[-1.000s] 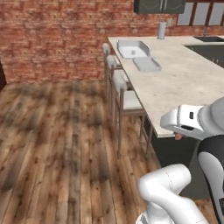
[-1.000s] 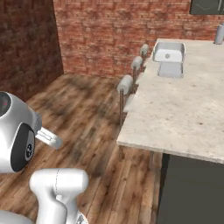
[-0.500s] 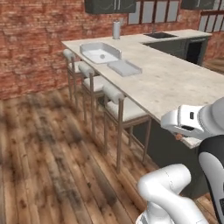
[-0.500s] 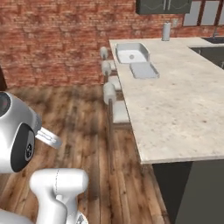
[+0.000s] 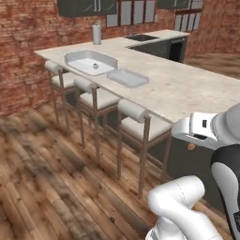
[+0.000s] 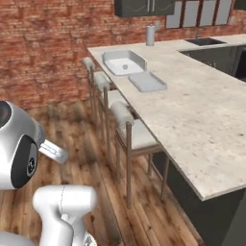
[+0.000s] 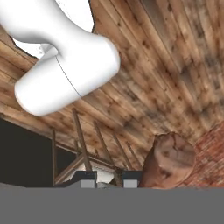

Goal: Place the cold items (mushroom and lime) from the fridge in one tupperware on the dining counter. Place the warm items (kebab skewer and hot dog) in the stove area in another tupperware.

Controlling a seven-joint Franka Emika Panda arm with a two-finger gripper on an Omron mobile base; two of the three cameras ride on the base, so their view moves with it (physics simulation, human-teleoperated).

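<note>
Heads up, your claw (image 7: pixel 109 178) looks clamped on the mushroom (image 7: pixel 170 159). In the hand view the brown lump sits right against 1 fingertip (image 7: pixel 131 177), more off to that side than squarely between the 2 tips, so the grip looks off-centre. It hangs above the wood floor (image 7: pixel 175 65), with stool legs and brick wall showing behind it. From the left base view you can catch a small brown bit of the mushroom (image 5: pixel 191 146) poking out under the hand, just off the near edge of the tabletop (image 5: pixel 187 89) and not over it. The tabletop (image 6: pixel 202 110) runs long and pale away from you, with a sink (image 5: pixel 89 63) set in at the far end and a shallow tray (image 5: pixel 127 78) lying just beside it on the near side. You get the same pair from the right base view, sink (image 6: pixel 122 62) and tray (image 6: pixel 147 81). A grey cylinder (image 5: pixel 96 34) stands upright behind the sink near the wall, and there's a dark cooktop (image 5: pixel 140 37) on the far leg of the tabletop. 3 stools (image 5: pixel 140 119) line the floor side, tucked partly under the edge.
</note>
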